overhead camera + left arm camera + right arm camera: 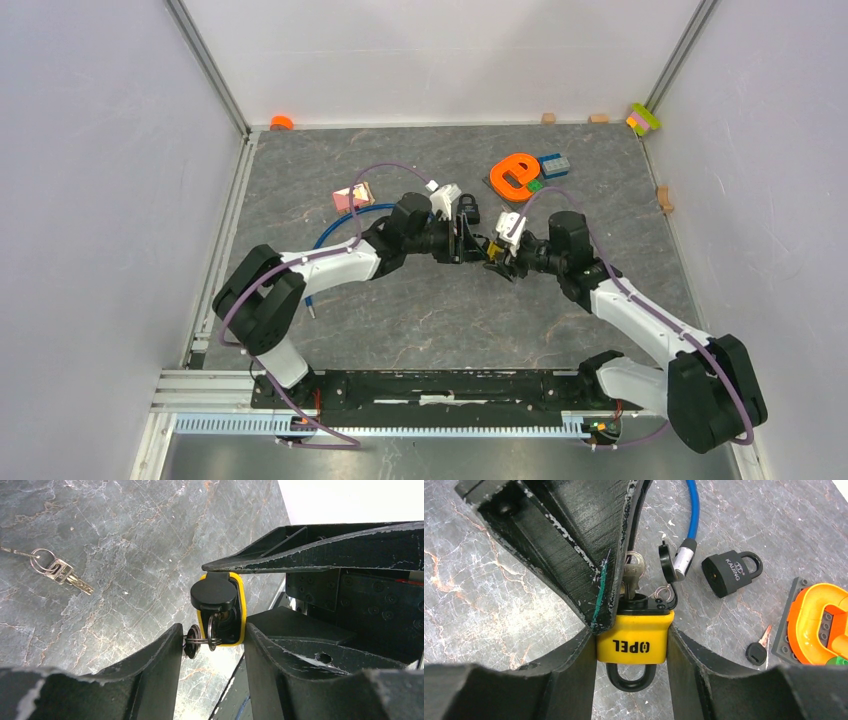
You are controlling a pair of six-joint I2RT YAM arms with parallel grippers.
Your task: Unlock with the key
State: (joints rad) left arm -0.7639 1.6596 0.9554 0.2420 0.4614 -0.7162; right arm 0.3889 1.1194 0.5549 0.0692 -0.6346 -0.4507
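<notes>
1. Our right gripper (631, 632) pinches the yellow padlock (631, 647) between its fingers, with the key (634, 572) seated in it.
2. Our left gripper (214, 629) stands spread around the key, gripping nothing.
3. Closing off-centre could push the key askew or twist the padlock loose.

Top view: bright, even overhead light is washing out the white walls (100, 150). Only soft, short shadows are lying under the arms on the grey surface (420, 320). Everything is reading sharp edge to edge.

Left wrist: left gripper (213, 630) fingers at 6 o'clock are blurring, close to the lens. Surface veining at 10 o'clock is reading crisp. Wall at 1 o'clock is blowing out white.

Right wrist: yellow padlock (634, 645) is showing crisp, lettering readable. Right gripper (631, 630) fingers at 6 o'clock are going soft and dark. Silver key (635, 572) is glinting.
</notes>
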